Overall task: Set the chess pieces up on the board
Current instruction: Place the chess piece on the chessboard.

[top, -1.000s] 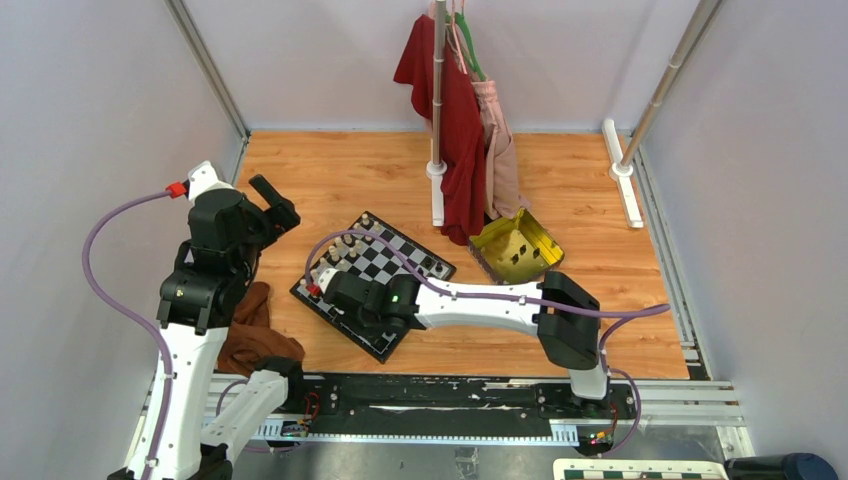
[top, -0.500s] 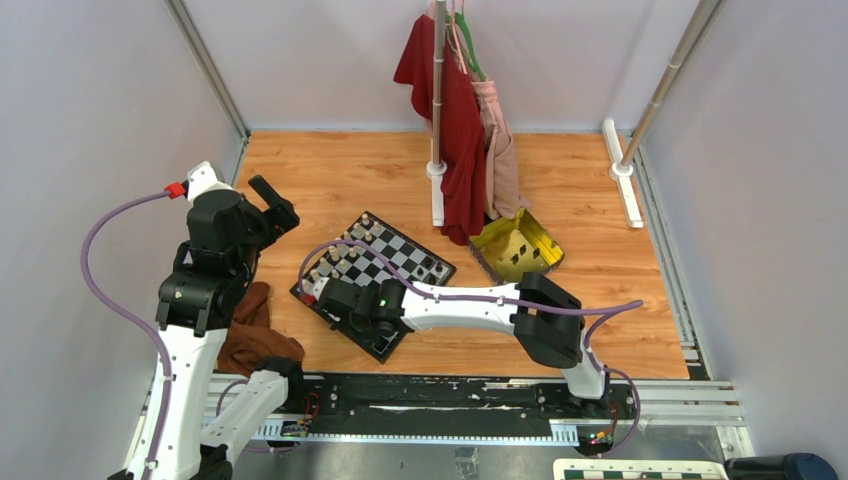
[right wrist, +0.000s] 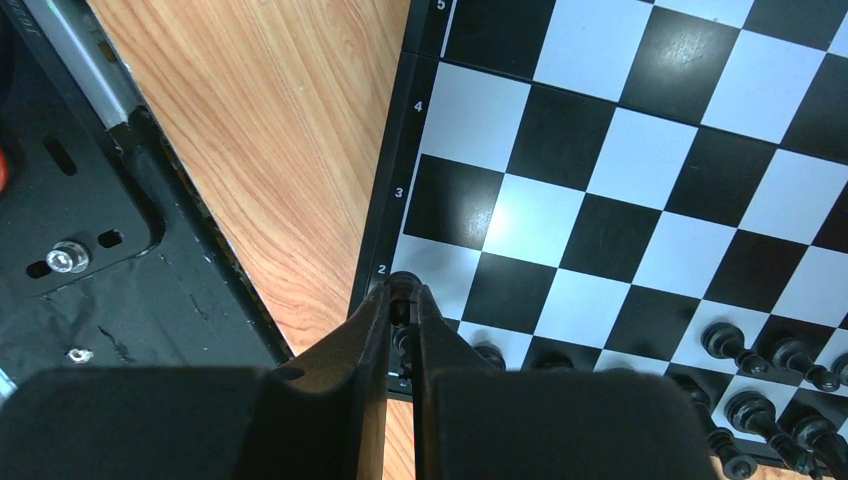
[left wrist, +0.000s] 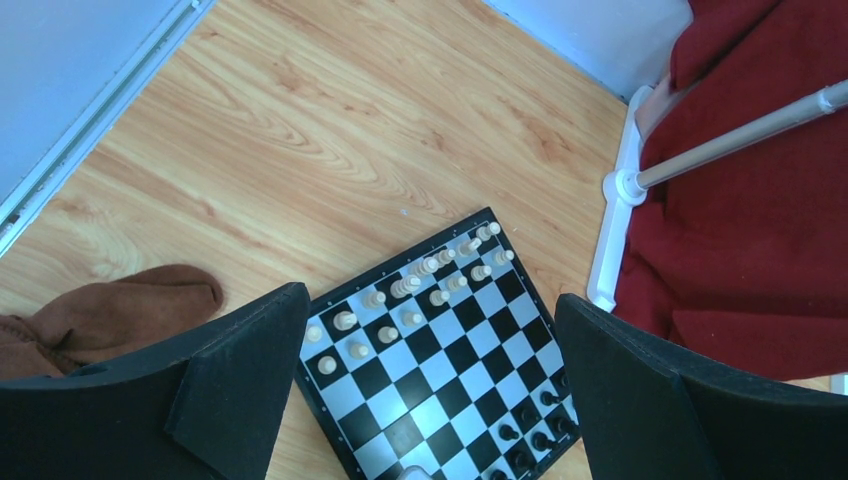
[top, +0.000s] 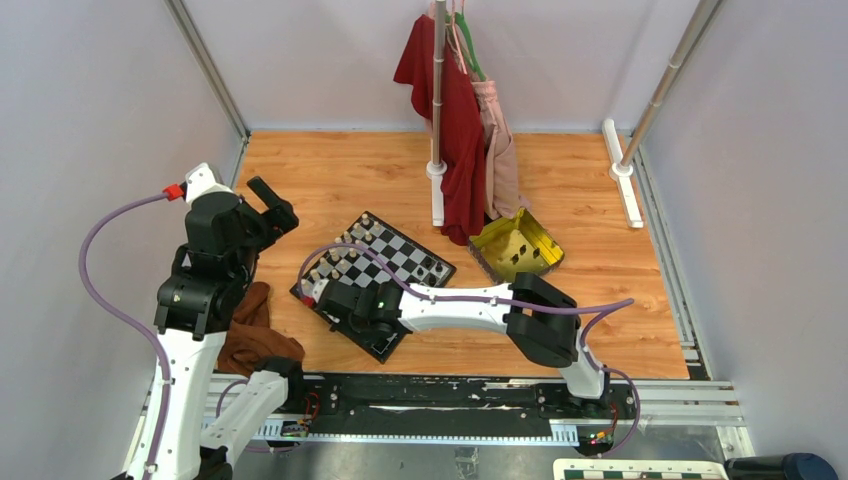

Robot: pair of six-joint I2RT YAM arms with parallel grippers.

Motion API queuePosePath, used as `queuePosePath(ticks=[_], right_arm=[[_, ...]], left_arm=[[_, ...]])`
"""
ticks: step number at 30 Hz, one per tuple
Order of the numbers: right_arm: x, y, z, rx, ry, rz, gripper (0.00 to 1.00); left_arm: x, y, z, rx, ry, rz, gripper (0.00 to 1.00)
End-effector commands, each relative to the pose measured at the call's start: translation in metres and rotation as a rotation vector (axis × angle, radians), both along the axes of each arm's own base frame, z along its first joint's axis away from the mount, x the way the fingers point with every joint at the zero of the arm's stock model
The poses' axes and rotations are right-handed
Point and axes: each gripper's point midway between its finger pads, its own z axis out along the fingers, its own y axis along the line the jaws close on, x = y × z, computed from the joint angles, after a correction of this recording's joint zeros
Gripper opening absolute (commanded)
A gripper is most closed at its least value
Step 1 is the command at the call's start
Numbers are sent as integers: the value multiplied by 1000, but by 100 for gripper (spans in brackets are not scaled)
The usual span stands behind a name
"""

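the board (top: 400, 255) is laid cornerwise on the wooden table (top: 330, 170), with one corner turned toward the arm bases. cream pieces (left wrist: 410, 288) are ranked along its far left side and black pieces (right wrist: 760, 400) along its near right side, with open squares between the two sets. the right gripper (right wrist: 402, 292) is held low over the near left border, beside the printed 2. its jaws are drawn almost together on a small black piece (right wrist: 401, 308). past that border a strip of bare wood is seen, then the black base plate (right wrist: 90, 230). the left gripper (left wrist: 430, 296) is held high above the bare wood left of the board, its jaws spread wide with nothing between them. bare wood is left open beyond the far left edge and along the near right edge. the room is narrowed at the far corner by the rack foot (top: 437, 215) and the hanging red garment (top: 455, 130). it is narrowed at the right corner by the gold tray (top: 518, 245), which is near but apart, and on the left by a brown cloth (top: 255, 335).

against the frame a second earlier, the right arm has been drawn leftward. its elbow has been brought closer to the board and its wrist shifted a little toward the board's left side. the same narrow grip has been kept. the left arm is found almost unchanged.
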Motion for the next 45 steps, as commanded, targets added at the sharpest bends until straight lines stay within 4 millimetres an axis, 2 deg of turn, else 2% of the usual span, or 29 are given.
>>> queuePosePath(ticks=[1,20,30,45], right_arm=[[7,-9,-19,-46,-5,-1,0],[15,-18,-35,-81,-10,-9,1],[16,-20,-36,-82,1,-8,28],[16,-17,-22,-52,5,10,32]], left_arm=[[-1,2,-5,10,15,0,100],[1,3,-13,28,37,-1,100],[3,2,-14,27,39,-6,100],[3,1,-11,21,31,-5,100]])
